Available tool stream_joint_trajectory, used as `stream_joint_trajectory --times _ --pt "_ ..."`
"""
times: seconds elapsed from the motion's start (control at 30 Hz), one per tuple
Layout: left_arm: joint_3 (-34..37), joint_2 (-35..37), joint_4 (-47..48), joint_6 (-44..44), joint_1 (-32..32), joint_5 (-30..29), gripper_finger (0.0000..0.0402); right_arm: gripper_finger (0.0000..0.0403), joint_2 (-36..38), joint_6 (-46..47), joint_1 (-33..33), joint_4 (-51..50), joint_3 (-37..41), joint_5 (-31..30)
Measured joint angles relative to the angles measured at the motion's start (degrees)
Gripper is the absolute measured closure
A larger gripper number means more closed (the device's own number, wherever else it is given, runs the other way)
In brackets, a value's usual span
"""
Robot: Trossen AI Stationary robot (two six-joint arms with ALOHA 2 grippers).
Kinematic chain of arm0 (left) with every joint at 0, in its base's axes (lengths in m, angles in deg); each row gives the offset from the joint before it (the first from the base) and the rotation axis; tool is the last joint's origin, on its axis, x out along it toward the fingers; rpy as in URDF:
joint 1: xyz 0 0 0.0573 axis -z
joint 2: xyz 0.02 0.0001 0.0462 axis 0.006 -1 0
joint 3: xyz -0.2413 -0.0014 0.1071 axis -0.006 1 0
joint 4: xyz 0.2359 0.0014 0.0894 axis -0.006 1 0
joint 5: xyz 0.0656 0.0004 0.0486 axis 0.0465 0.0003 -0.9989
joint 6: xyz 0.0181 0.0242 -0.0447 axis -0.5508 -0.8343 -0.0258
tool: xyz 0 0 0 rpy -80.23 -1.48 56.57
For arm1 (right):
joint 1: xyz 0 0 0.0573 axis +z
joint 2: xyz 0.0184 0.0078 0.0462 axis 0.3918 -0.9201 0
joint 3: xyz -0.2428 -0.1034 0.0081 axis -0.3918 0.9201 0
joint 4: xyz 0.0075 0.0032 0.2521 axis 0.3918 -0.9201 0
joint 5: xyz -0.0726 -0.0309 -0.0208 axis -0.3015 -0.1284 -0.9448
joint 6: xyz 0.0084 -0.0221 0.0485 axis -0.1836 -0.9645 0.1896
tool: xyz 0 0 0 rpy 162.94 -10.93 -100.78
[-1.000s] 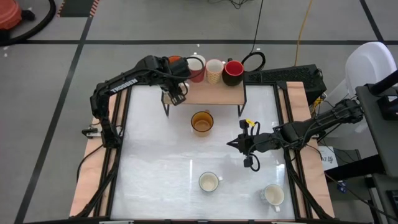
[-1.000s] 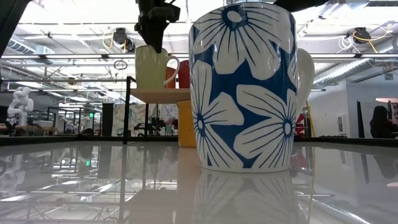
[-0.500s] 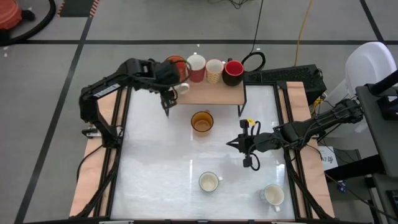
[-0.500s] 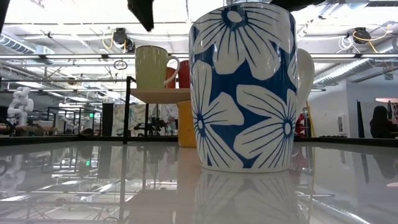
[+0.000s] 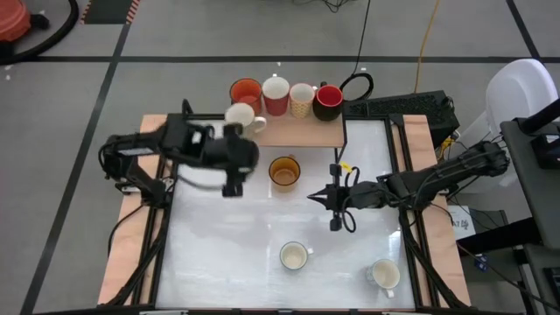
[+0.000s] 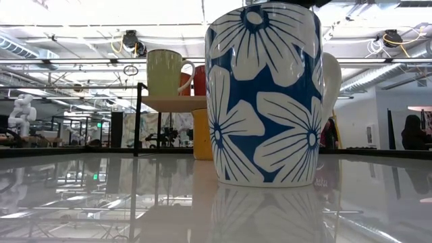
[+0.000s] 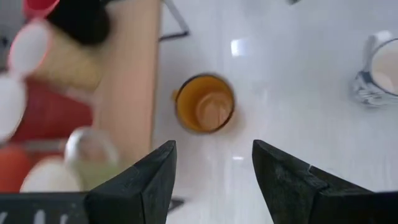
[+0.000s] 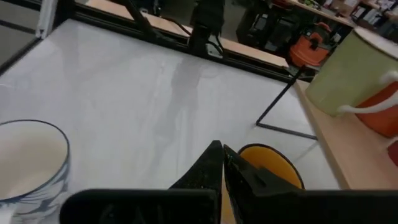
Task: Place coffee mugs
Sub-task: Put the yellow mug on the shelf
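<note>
Currently, five mugs are seen on the raised wooden shelf [image 5: 302, 131] at the far edge of the table: an orange mug [image 5: 246, 91], a red-and-white mug [image 5: 276, 94], a cream mug [image 5: 302, 99] and a red-lined dark mug [image 5: 328, 101] in a row at its back, with a pale mug [image 5: 241, 116] in front of them at the shelf's left end. Three mugs are left on the white tabletop [image 5: 219, 236]: the amber mug [image 5: 283, 171] just in front of the shelf, the blue floral mug [image 5: 294, 255] nearer the front edge, which fills the low view, and a white mug [image 5: 383, 274] near the front right corner. The task is judged a little over half done, if the shelf is the goal. The left gripper [image 5: 233, 171] is held above the table beside the amber mug, on that mug's left; its jaws stand partly apart and nothing is held between them, as the left wrist view shows. The right gripper [image 5: 331, 199] is found just right of the amber mug, its fingers pressed together on nothing. The amber mug is judged the likely next pick, being nearest both grippers.
</note>
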Motion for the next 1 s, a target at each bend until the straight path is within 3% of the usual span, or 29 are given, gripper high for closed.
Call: stream_joint_trajectory --times 0.17,0.37,0.6,1.0 --pt "0.0 -3.04 -2.48 -4.91 4.44 -0.78 0.0185 0.0403 -0.66 -0.68 -0.61 -0.35 0.0 4.01" --pt "0.02 -7.14 -5.72 -6.74 4.69 -0.32 0.0185 0.0403 -0.38 -2.08 -0.56 -5.38 -0.02 8.79" --pt "0.0 -13.02 -9.06 -7.95 3.02 -0.02 0.0185 0.0403 -0.36 -0.06 -0.56 -14.37 -0.02 8.78" --pt "0.02 -22.78 -6.47 -10.7 -2.16 1.73 0.0185 0.0403 2.7 6.74 -0.56 -24.54 -0.02 8.78"
